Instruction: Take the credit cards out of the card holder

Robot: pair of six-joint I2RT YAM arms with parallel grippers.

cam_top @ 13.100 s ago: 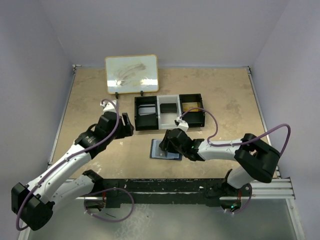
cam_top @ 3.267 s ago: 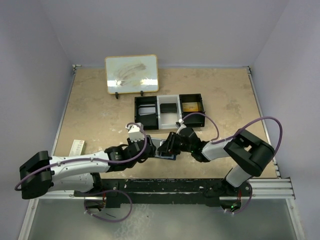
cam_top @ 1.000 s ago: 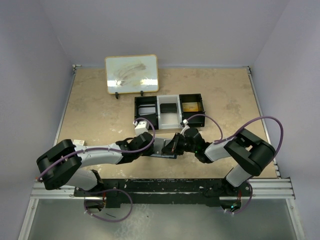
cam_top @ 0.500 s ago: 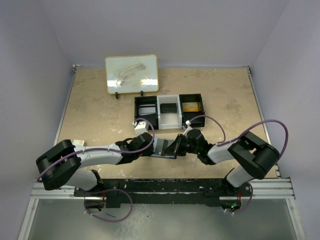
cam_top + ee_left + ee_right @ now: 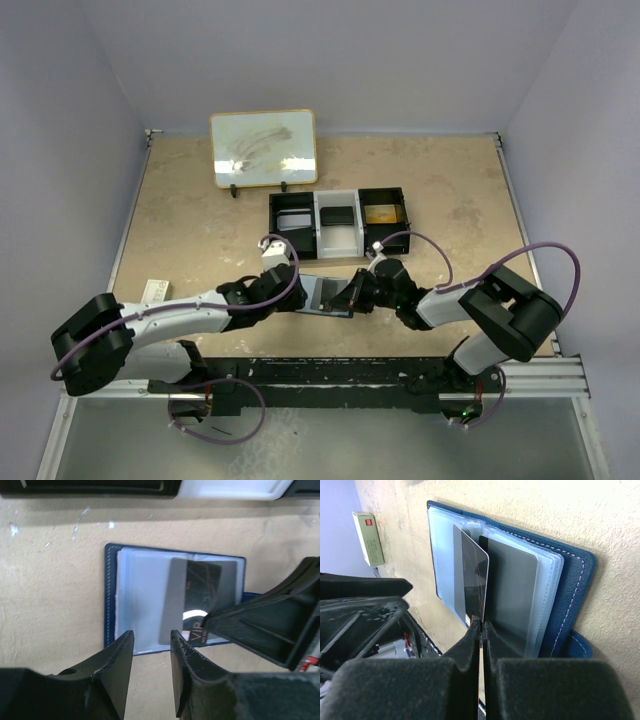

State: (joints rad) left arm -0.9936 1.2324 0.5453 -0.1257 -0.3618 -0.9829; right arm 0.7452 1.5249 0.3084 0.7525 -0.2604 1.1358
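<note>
left gripper (image 5: 151, 637) jaws parted; tray (image 5: 273, 228) behind card holder (image 5: 145, 595)

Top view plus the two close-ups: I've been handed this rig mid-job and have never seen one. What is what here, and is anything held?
The top view looks down from above and behind two robot arms bolted at the table's near edge. The other two pictures come from cameras on the wrists, so each shows its own fingers. On the table are the open blue card holder, a black tray, a small whiteboard and a small box. The right gripper is shut on the edge of a dark card over the holder's clear sleeves. The left gripper is open at the holder's edge, holding nothing.
</note>
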